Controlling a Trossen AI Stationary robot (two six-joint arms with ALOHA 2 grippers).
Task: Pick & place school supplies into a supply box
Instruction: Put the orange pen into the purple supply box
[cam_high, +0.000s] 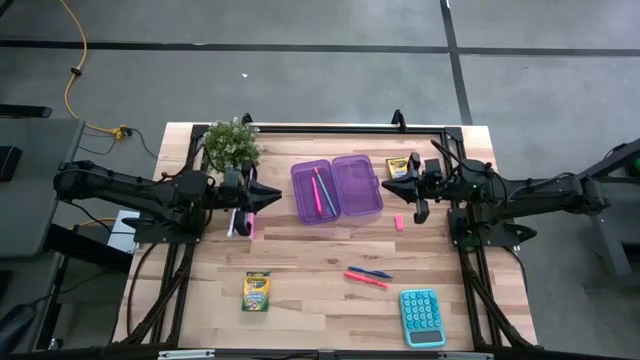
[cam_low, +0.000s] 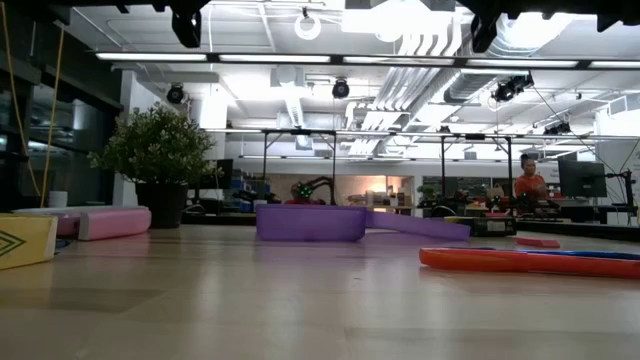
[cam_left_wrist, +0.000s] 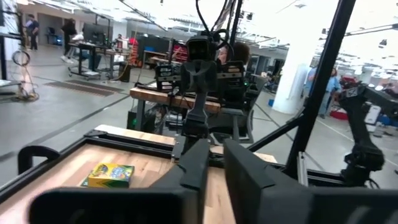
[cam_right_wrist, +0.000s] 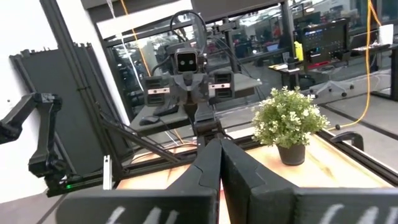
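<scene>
The purple case (cam_high: 337, 189) lies open at the table's centre rear, its two halves side by side; the left half holds a pink pen (cam_high: 322, 189) and a blue pen (cam_high: 315, 190), laid lengthwise and close together; the right half looks empty. One crayon box (cam_high: 398, 167) lies just right of the case, near the rear edge; a second crayon box (cam_high: 257, 292) lies well forward on the left; a red pen (cam_high: 366, 280) and another blue pen (cam_high: 371, 272) lie together forward of the case; a small pink eraser (cam_high: 399, 222) lies just forward of the right gripper.

The left gripper (cam_high: 270, 197) sits just left of the case, apart from it, fingers pointed toward it; its wrist view shows the fingers (cam_left_wrist: 245, 171) close together with a narrow gap and nothing between them. The right gripper (cam_high: 415, 184) sits just forward of the rear crayon box, near the eraser; its wrist view shows the fingers (cam_right_wrist: 242, 168) closed almost together, holding nothing.

A pink-and-white booklet (cam_high: 241, 223) lies beneath the left arm; a potted plant (cam_high: 232, 144) stands at the rear left corner; a teal calculator (cam_high: 422, 317) lies at the front right. A person (cam_low: 527, 180) shows in the room beyond the table.
</scene>
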